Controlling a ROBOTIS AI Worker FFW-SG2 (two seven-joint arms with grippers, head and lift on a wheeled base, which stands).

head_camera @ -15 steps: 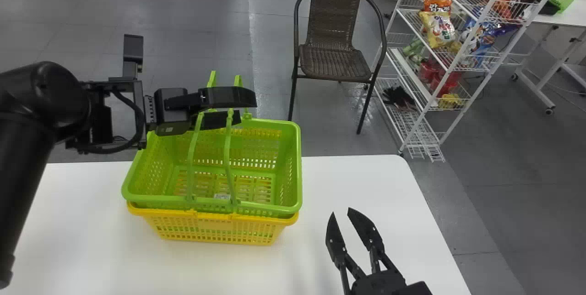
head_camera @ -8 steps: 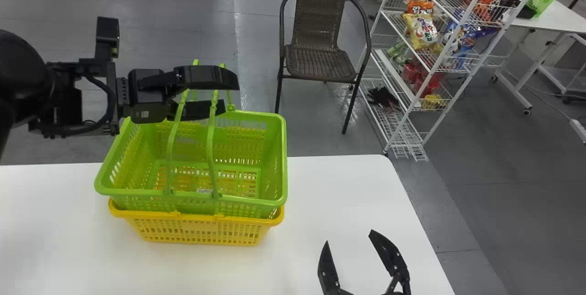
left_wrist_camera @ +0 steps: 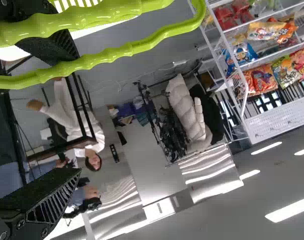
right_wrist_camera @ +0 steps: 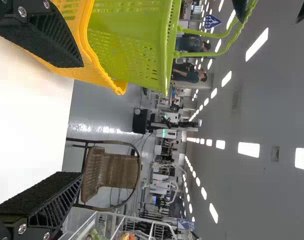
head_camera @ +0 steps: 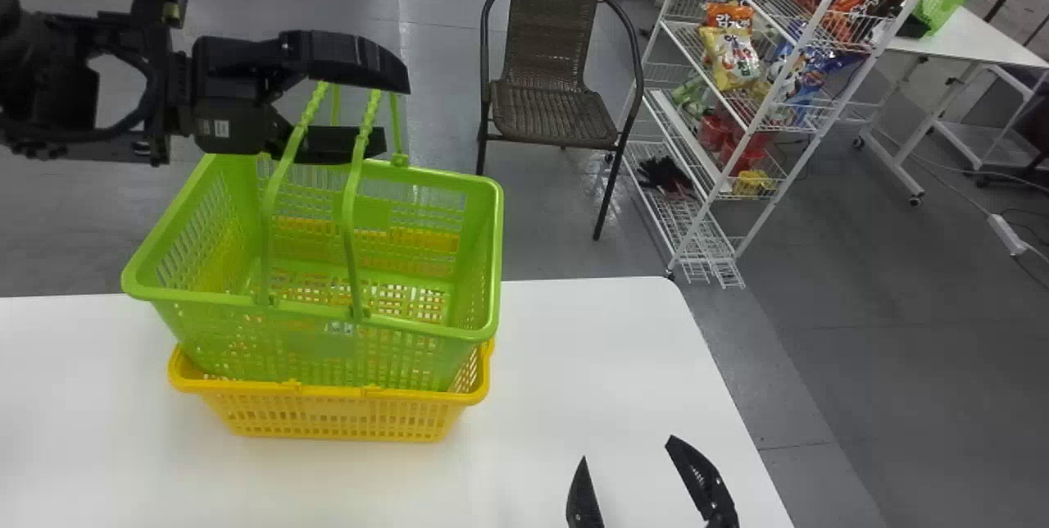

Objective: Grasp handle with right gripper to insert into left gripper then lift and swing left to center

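Note:
The left gripper (head_camera: 394, 113) stands open above the green basket (head_camera: 475, 266), one finger above the other. Both green handles (head_camera: 352, 208) run up to its upper finger, and the lower finger crosses behind their front parts. The basket is raised, with its lower part still inside the yellow basket (head_camera: 344, 417). In the left wrist view the handles (left_wrist_camera: 92, 59) cross close to one finger of the left gripper (left_wrist_camera: 78, 112). The right gripper (head_camera: 627, 450) is open and empty over the table's right part; in the right wrist view the right gripper (right_wrist_camera: 82, 120) has widely spread fingers.
The yellow basket sits on the white table (head_camera: 565, 364). Behind the table stands a brown wicker chair (head_camera: 553, 61). A white wire rack (head_camera: 721, 175) with snack bags is farther right, beside another white table (head_camera: 983, 36).
The left gripper has risen with the handles, and the green basket has come partway up out of the yellow one. The right gripper's fingers have spread wider and drawn back downward in the head view.

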